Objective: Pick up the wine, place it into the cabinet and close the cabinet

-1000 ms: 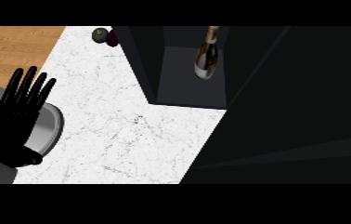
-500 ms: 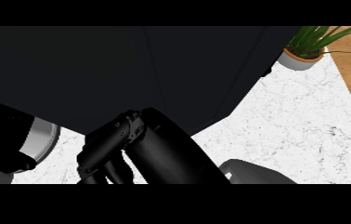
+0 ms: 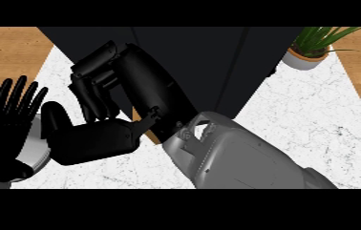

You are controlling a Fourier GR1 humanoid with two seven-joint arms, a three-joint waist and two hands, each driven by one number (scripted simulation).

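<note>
Here the right hand [image 3: 123, 95] lies against the dark cabinet [image 3: 204, 62], its fingers [image 3: 95, 93] bent at the cabinet's left edge, though whether they grasp anything cannot be told; the wine is out of sight, so it may sit behind the cabinet's front or under the hand. The risk is that the hand slips off the edge and the cabinet stays ajar. At the left edge the left hand [image 3: 17, 107] rests, fingers straight, above a plate [image 3: 32, 152] on the marble tabletop [image 3: 303, 109].
</note>
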